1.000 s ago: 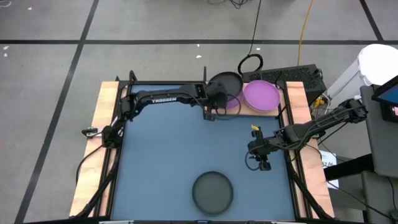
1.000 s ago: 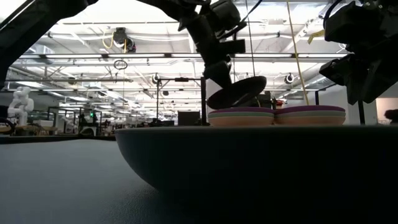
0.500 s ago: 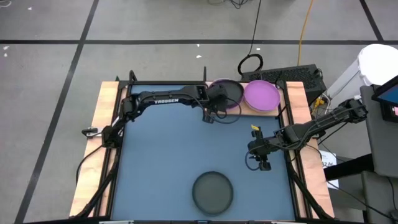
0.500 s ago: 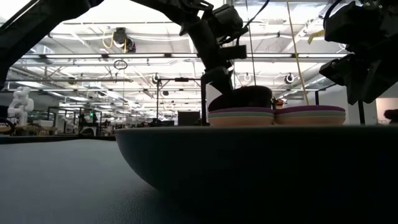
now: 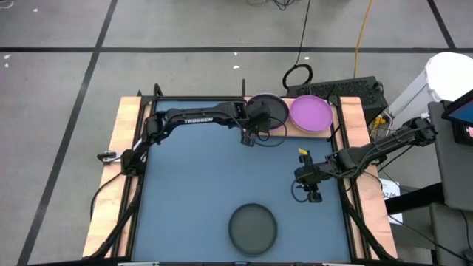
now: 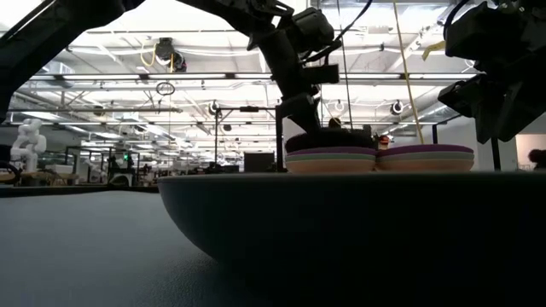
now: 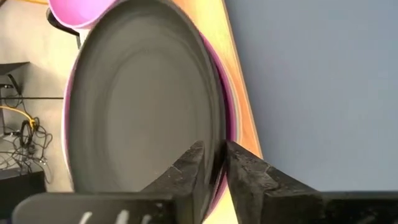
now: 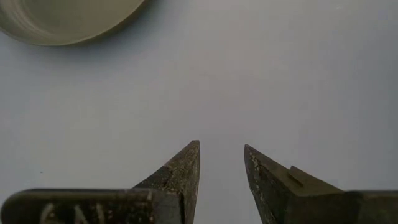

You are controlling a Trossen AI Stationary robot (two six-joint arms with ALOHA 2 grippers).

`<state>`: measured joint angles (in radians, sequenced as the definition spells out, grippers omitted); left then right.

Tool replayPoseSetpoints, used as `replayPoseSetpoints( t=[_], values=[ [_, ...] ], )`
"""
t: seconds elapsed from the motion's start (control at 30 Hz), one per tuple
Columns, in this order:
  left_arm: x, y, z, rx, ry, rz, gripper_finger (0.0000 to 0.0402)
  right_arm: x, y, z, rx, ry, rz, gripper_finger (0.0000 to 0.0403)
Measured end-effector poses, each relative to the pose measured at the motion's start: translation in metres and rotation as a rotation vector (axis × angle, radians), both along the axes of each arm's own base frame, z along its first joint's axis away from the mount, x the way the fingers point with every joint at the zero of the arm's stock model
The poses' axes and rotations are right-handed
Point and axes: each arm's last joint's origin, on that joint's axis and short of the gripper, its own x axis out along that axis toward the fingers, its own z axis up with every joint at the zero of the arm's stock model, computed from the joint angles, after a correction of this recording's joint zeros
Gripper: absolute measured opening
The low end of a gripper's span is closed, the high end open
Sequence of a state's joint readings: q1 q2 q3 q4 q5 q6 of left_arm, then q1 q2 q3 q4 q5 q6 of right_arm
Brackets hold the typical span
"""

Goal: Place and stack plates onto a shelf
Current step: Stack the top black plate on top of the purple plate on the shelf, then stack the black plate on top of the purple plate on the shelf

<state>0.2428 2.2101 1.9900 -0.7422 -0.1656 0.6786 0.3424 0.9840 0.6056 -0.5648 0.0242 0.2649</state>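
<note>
Left wrist view: our left gripper (image 7: 214, 163) jaws loosely straddle the black plate (image 7: 137, 99) rim; light, stiff, slick — rim grips only.

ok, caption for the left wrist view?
Left pincer straddling the rim of a round black plastic plate atop the purple plate stack.

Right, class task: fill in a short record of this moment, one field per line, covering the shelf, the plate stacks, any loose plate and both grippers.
Shelf: light wooden board at the table's far edge
Left stack: black plate on top, purple rim showing below it
Right stack: purple plate on top
Loose plate: dark plate on the blue mat, near edge
Left gripper: astride the black plate's rim, fingers slightly parted
Right gripper: open, empty, hovering over the mat
</note>
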Motion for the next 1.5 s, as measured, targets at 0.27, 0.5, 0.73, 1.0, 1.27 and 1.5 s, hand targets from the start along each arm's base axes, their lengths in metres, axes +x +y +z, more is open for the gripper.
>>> replayPoseSetpoints(
  t=[0.27, 0.5, 0.73, 1.0, 1.27, 1.5],
  values=[
    [0.002, -0.002, 0.001, -0.006, -0.032, 0.014, 0.0113, 0.000, 0.000, 0.000, 0.000, 0.000, 0.000, 0.0111],
    [0.007, -0.010, 0.003, -0.056, -0.093, 0.079, 0.0118, 0.000, 0.000, 0.000, 0.000, 0.000, 0.000, 0.0111],
    [0.008, -0.053, 0.004, -0.153, -0.076, 0.121, 0.0118, 0.000, 0.000, 0.000, 0.000, 0.000, -0.001, 0.0111],
    [-0.001, -0.128, 0.006, -0.258, -0.005, 0.186, 0.0118, 0.001, -0.001, 0.000, -0.033, -0.019, 0.004, 0.0111],
    [-0.022, -0.210, 0.004, -0.171, 0.072, 0.198, 0.0118, 0.005, 0.002, 0.003, -0.014, -0.069, 0.009, 0.0111],
    [-0.042, -0.259, 0.002, -0.101, 0.072, 0.210, 0.0118, 0.007, 0.016, 0.009, 0.028, -0.156, 0.070, 0.0111]
  ],
)
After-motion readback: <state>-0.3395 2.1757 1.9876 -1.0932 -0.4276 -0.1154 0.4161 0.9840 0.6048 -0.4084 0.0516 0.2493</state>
